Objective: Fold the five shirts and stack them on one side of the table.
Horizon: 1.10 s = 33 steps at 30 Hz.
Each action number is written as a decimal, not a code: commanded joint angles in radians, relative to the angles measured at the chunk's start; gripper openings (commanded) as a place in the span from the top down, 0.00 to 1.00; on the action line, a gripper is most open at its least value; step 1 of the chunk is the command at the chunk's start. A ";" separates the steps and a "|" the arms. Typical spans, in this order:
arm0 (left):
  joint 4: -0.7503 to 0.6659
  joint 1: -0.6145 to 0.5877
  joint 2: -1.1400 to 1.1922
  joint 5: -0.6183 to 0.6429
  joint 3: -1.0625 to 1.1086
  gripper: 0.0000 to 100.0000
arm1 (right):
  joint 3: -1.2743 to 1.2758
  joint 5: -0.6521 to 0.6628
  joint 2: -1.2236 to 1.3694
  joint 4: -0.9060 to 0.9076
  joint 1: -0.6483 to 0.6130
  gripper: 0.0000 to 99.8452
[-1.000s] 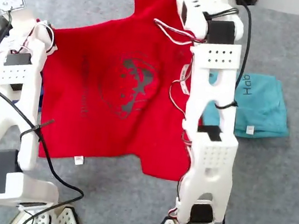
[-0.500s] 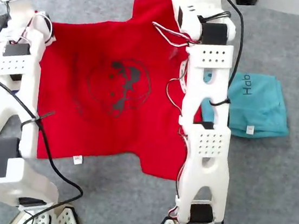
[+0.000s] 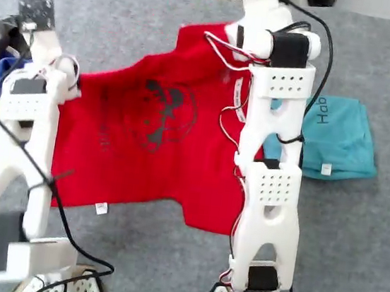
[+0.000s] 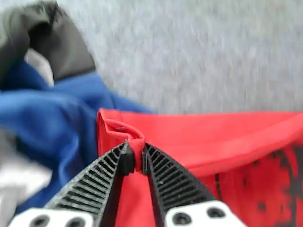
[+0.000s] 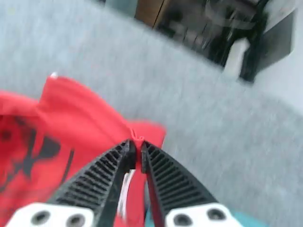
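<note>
Now the left pincer (image 4: 135, 158) and the right pincer (image 5: 135, 149) each pinch an edge of the red shirt (image 3: 148, 176) on the gray tabletop (image 3: 355, 230), beside a folded teal shirt (image 3: 338, 142).

Overhead; wrist cameras close over shirt (image 3: 129, 168)

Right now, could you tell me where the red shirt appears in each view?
High view: red shirt spread across the picture's centre.
Left wrist view: its corner pinched in the left gripper.
Right wrist view: its edge pinched in the right gripper.
Shared landmark: the dark print.
</note>
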 commanded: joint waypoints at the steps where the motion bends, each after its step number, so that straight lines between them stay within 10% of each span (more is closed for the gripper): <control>1: 0.035 0.002 -0.161 -0.018 0.117 0.97 | -0.027 -0.018 -0.062 0.041 0.044 0.99; 7: 0.043 0.002 -0.361 -0.018 0.314 0.97 | 0.120 -0.025 -0.185 0.044 0.054 0.99; 33: 0.374 0.041 -0.655 -0.021 0.581 0.97 | 2.163 0.008 -1.432 -0.416 0.103 0.99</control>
